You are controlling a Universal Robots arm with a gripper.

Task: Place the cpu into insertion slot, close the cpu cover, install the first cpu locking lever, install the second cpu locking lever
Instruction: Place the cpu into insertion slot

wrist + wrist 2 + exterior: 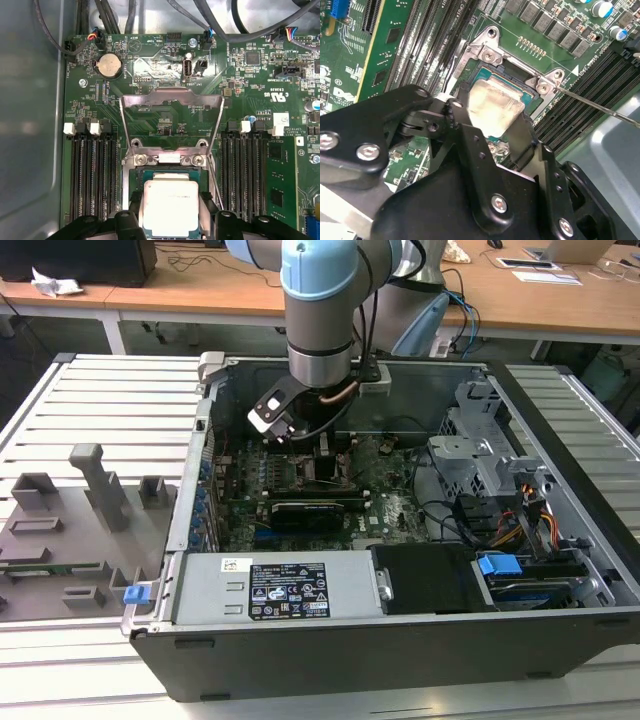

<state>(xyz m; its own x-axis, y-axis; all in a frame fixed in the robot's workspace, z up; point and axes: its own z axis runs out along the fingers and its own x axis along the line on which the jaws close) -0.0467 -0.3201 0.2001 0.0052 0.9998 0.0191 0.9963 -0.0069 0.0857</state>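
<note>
Grey metal computer case [400, 660]: lies open, so the arm [320, 310] can reach straight down into it.
Green motherboard [250, 100]: spreads flat beneath the gripper.
Gripper [172, 202]: black, low over the socket, with its fingers [464, 105] open at two opposite edges of the cpu, not clamping it.
Memory slots [92, 180]: long black rows on both sides of the gripper, near the fingers' outer faces; they probably leave little room to spread.
Cpu cover [172, 96]: silvery frame swung open beyond the fingertips, leaving the socket bare for the chip.
Insertion slot [170, 172]: directly under the gripper, with a dark edge showing past the chip.
Cpu [495, 107]: silvery square lying level between the open fingers, in or just above the insertion slot; whether it is seated cannot be told.
Locking lever [592, 104]: thin metal rod angled off to one side of the gripper, unlatched and apart from the cover.
Coin battery [109, 65]: well beyond the open cover, out of the way.
</note>
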